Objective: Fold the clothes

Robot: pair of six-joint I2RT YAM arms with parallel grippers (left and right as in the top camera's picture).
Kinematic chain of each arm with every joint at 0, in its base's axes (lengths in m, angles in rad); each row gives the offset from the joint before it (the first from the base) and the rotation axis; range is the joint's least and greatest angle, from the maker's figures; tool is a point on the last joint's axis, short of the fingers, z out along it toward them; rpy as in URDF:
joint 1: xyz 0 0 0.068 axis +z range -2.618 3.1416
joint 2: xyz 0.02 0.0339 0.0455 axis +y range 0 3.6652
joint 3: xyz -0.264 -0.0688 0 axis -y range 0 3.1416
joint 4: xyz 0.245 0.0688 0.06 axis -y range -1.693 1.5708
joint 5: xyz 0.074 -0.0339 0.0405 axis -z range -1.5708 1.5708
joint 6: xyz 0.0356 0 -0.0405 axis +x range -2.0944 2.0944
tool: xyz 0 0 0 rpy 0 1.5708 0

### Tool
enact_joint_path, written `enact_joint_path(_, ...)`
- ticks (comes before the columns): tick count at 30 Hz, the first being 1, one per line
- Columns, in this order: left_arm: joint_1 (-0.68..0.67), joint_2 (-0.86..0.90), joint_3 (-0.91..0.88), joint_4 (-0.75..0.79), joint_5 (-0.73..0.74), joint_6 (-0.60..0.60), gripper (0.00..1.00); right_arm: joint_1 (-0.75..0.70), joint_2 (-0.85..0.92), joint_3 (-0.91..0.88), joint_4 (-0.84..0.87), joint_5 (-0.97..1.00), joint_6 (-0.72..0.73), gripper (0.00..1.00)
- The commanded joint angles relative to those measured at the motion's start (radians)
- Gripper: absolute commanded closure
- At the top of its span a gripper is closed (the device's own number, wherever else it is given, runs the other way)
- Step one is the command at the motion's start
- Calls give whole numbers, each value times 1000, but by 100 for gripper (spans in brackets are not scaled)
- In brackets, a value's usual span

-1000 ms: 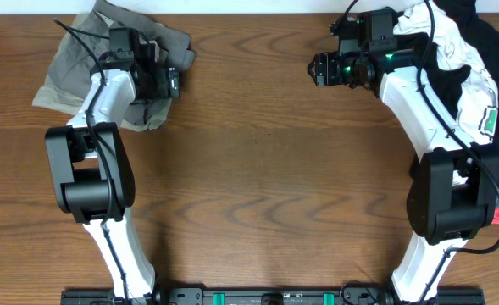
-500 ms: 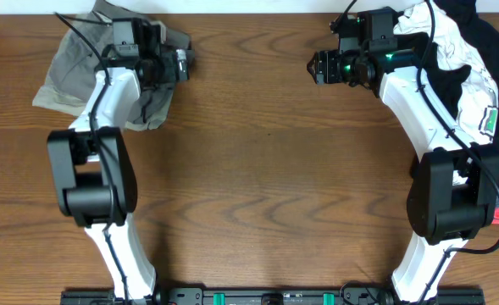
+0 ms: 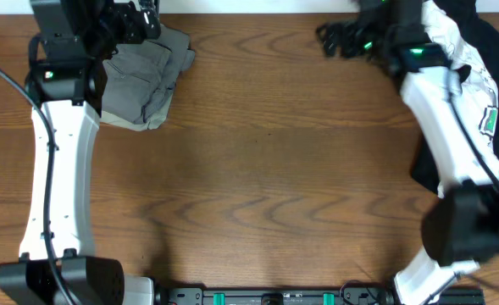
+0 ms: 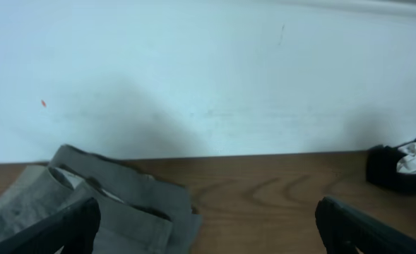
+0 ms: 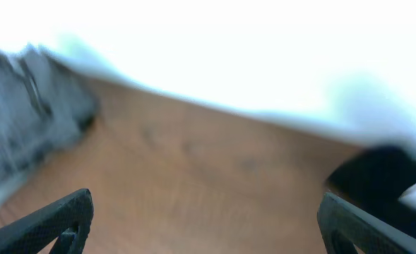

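Note:
The mid-grey shorts (image 3: 146,85) lie bunched at the table's far left; they also show in the left wrist view (image 4: 102,208) and, blurred, in the right wrist view (image 5: 24,123). My left gripper (image 3: 139,19) is raised above their far edge, open and empty (image 4: 208,219). My right gripper (image 3: 329,38) is raised at the far right, open and empty (image 5: 208,219), left of a pile of black and white clothes (image 3: 465,51). The beige shorts and the pink cuff are not visible.
A white wall (image 4: 208,70) runs along the table's far edge. The clothes pile also shows in the left wrist view (image 4: 405,166) and in the right wrist view (image 5: 384,176). Bare wooden tabletop (image 3: 266,186) lies between the arms.
Both arms have lifted up and swung toward the far edge. My left gripper has come off the grey shorts, which now lie more hidden beneath the raised arm. The right wrist view is blurred by motion.

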State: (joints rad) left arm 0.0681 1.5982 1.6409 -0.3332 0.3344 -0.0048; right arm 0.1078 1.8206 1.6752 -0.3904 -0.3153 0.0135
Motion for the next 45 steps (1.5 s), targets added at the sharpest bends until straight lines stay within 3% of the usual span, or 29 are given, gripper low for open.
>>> enact_joint_path(1, 1, 3, 9, -5, 5, -16, 2, -16, -159, 45, 8, -6, -7, 1)
enact_joint_path(12, 1, 3, 6, -5, 5, -16, 2, -9, -238, 45, -2, -6, -7, 1)
enact_joint_path(18, 1, 3, 6, -5, 5, -16, 2, -10, -238, 45, -116, -2, -8, 1)
enact_joint_path(25, 1, 3, 6, -5, 5, -16, 2, -12, -228, 38, -189, 75, -23, 1)
enact_joint_path(28, 1, 3, 6, -5, 5, -16, 2, -3, -266, -8, -178, 208, -22, 1)
enact_joint_path(32, 1, 3, 6, -5, 5, -16, 2, -7, -378, -212, 12, 294, -23, 1)
enact_joint_path(37, 1, 3, 6, -5, 5, -16, 2, -38, -600, -631, 405, 297, 13, 1)
enact_joint_path(45, 1, 3, 6, -5, 5, -16, 2, -50, -940, -1192, 804, 298, 52, 1)
